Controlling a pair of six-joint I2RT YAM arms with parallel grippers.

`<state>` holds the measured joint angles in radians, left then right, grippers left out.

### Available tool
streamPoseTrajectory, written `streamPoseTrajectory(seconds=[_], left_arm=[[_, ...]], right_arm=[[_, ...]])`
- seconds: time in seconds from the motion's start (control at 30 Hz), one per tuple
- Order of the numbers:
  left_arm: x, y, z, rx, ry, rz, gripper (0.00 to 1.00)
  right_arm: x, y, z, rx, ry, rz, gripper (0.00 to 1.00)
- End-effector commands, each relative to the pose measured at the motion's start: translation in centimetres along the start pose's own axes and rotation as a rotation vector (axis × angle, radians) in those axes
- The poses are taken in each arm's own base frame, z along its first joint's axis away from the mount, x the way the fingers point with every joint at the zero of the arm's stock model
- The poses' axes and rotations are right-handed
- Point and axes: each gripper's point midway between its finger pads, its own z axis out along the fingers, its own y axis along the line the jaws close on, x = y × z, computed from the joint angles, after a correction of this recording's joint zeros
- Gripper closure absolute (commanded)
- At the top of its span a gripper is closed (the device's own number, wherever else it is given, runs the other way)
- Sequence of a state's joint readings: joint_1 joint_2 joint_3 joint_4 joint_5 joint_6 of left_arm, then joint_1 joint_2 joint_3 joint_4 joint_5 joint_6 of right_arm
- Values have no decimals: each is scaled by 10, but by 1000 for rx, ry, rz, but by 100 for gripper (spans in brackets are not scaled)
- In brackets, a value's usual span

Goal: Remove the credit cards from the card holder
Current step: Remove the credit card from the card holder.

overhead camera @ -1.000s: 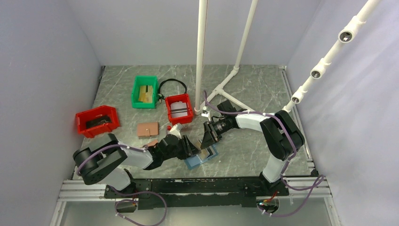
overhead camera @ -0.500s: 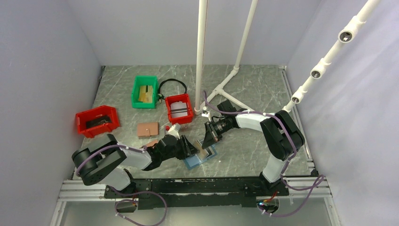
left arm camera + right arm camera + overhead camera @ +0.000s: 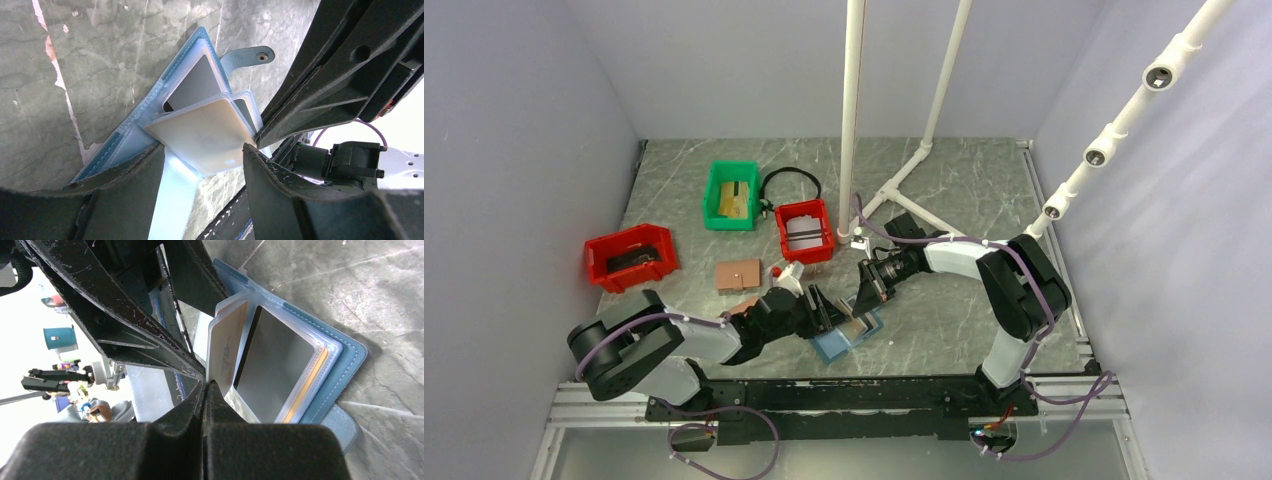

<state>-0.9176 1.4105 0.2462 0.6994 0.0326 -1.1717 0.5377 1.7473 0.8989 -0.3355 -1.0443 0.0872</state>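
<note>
The blue card holder lies open on the table between both arms, showing pale pockets and its snap tab. One clear plastic pocket with a gold-tan credit card inside sticks up. My right gripper is shut on that pocket's edge, seen from above at the holder's far side. Further cards stay tucked in the holder. My left gripper is open, with its fingers straddling the pocket's lower corner just over the holder.
A red bin sits at the left, with a green bin and a second red bin further back. A brown wallet lies beside the left arm. White pipes rise behind the holder, and a black cable lies between the bins.
The right gripper has closed on the raised pocket. The left gripper has opened wider and its arm has drawn back slightly to the left.
</note>
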Motion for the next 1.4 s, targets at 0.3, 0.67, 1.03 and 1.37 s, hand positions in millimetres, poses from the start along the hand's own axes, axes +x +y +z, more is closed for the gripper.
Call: streamPoseTrajectory(seconds=[0.3,0.67,1.03,1.37], left_arm=[[-13,-13,-3,54,-61,-23,32],[-23,-14,-1,5,-100,-101,30],[-28,-14,3,-13,-123,-229,28],[-22,-5,5,-72,-91,-215,38]], right_arm=[[-8,26,-2,-127,2,-59,100],[-8,27,-3,-128,3,-62,100],[-8,27,-2,-130,3,-62,100],[-9,28,-3,-132,5,-66,100]])
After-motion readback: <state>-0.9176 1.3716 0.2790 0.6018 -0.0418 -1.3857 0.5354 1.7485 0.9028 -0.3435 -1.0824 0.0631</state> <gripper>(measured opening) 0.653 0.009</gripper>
